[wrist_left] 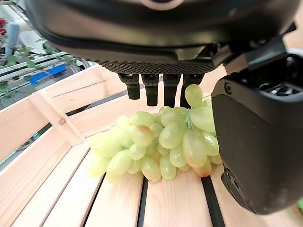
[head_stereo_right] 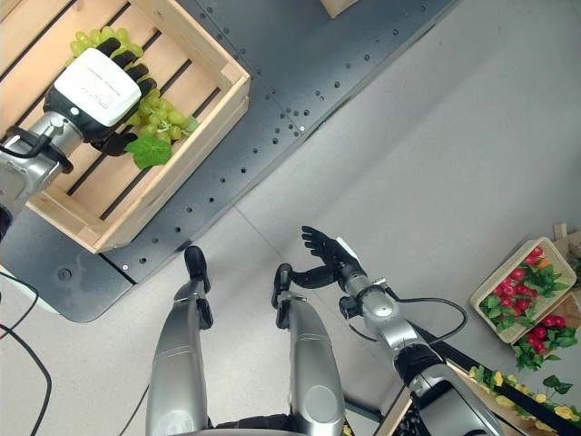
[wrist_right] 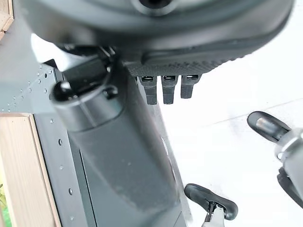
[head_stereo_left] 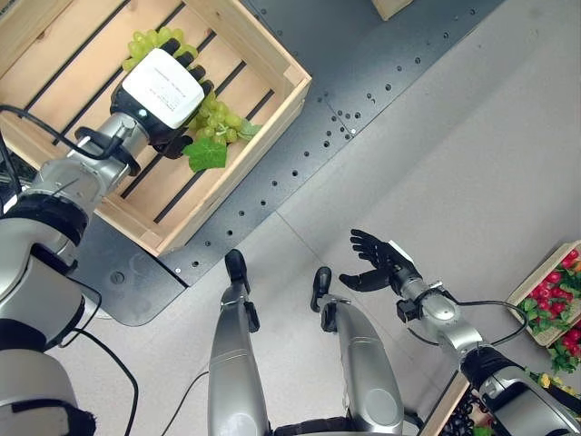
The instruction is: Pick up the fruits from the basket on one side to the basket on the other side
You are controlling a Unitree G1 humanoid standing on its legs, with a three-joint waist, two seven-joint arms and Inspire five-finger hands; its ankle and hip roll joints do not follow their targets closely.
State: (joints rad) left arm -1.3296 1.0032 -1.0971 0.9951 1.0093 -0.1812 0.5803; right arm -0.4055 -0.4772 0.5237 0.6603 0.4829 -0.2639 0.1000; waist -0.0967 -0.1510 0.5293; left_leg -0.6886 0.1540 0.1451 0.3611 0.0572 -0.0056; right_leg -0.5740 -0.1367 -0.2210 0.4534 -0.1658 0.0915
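Note:
A bunch of green grapes (wrist_left: 156, 146) with a leaf (head_stereo_left: 207, 153) lies on the slats inside the wooden crate (head_stereo_left: 272, 54) at the upper left. My left hand (head_stereo_left: 163, 86) hovers right over the bunch, its fingers (wrist_left: 151, 87) straight above the grapes and its thumb (wrist_left: 255, 142) beside them, so it is open. My right hand (head_stereo_left: 377, 259) hangs open over the grey floor at the lower right, holding nothing.
The crate rests on a dark perforated plate (head_stereo_left: 363, 64). At the right edge stands a small crate of red fruit and green leaves (head_stereo_right: 522, 291), with more fruit boxes (head_stereo_right: 536, 400) below it. Another wooden corner (head_stereo_left: 392, 7) shows at the top.

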